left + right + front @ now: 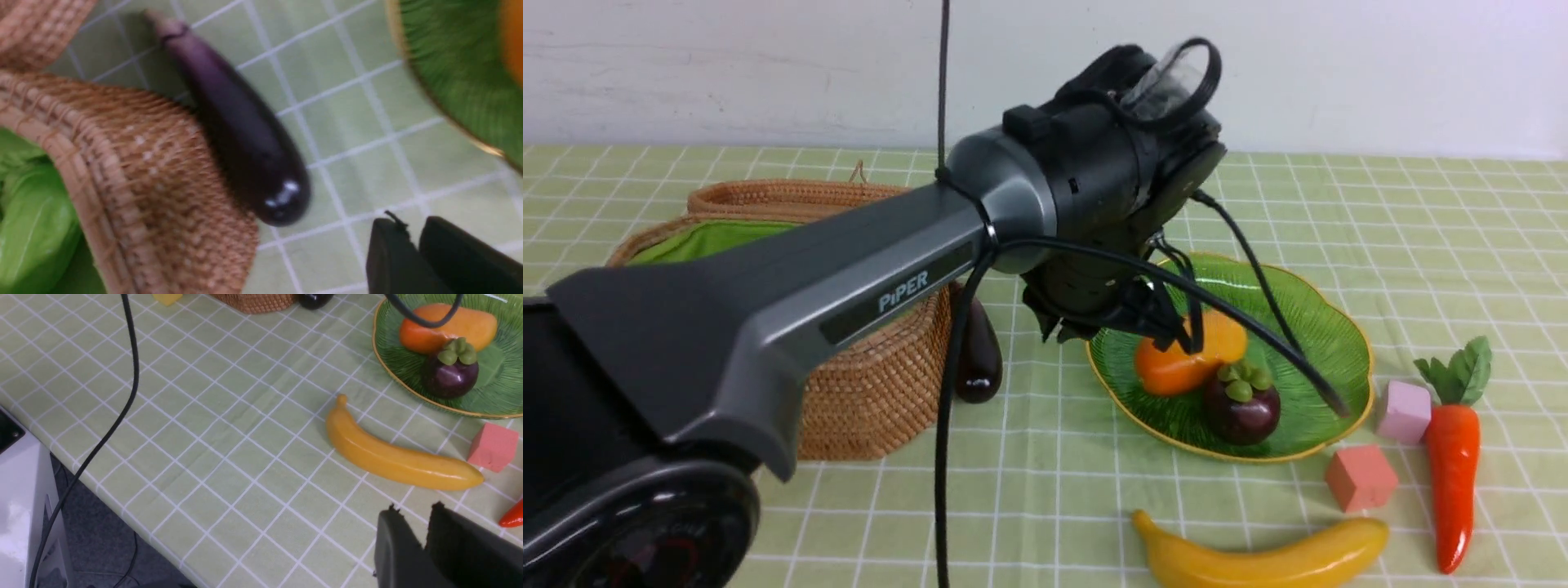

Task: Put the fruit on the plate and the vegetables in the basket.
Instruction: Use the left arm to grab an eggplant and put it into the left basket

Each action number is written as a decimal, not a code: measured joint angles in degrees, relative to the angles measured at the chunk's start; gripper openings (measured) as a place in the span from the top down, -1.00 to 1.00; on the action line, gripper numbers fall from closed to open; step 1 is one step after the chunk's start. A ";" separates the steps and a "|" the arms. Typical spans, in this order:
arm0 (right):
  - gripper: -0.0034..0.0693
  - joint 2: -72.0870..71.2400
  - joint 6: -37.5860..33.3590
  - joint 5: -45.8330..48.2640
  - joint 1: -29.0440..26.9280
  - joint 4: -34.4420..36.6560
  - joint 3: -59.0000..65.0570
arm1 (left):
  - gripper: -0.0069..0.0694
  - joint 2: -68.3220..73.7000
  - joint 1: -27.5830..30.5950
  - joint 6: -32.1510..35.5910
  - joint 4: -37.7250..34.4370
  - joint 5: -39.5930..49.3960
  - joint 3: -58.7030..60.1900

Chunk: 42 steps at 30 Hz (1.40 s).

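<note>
Nearest, on the surface (1054, 490): banana (1258, 559), long axis crosswise, just ahead of right gripper (416, 516), part open, empty. Carrot (1454, 474) beside it, nearer right arm. Further out, mango (1176, 371) and mangosteen (1241, 408) on plate (1307, 327). Left gripper (412, 230) nearly closed, holding nothing; eggplant (245, 143) just beyond it, lying against basket (874, 392) wall, stem end pointing away. Likely left arm's pick.

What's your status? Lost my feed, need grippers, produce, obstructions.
Empty: left gripper, nearly shut; right gripper, part open. On plate: mango, mangosteen. Loose on table: banana, carrot; eggplant beside basket. By plate edge: left arm.
</note>
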 joint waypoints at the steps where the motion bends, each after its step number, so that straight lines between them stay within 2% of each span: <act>1: 0.56 0.00 0.00 0.00 0.00 0.00 0.00 | 0.46 0.16 0.19 0.00 0.09 0.00 0.00; 3: 0.56 0.00 0.00 0.00 0.00 0.00 0.00 | 0.11 2.04 2.63 -0.63 1.01 -0.07 0.01; 6: 0.56 0.00 0.00 0.00 0.00 0.00 0.00 | -0.15 3.09 3.90 -0.84 2.11 -0.21 0.01; 7: 0.56 0.00 0.00 0.00 0.00 0.00 0.00 | -0.32 3.77 4.51 -1.16 2.87 -0.87 0.01; 11: 0.56 0.00 0.00 0.00 0.00 0.00 0.00 | -0.55 5.10 5.12 -2.14 4.86 -3.46 0.01; 42: 0.56 -0.62 -0.18 0.00 0.02 0.00 0.00 | -0.52 9.82 5.12 -3.81 8.01 -5.42 0.01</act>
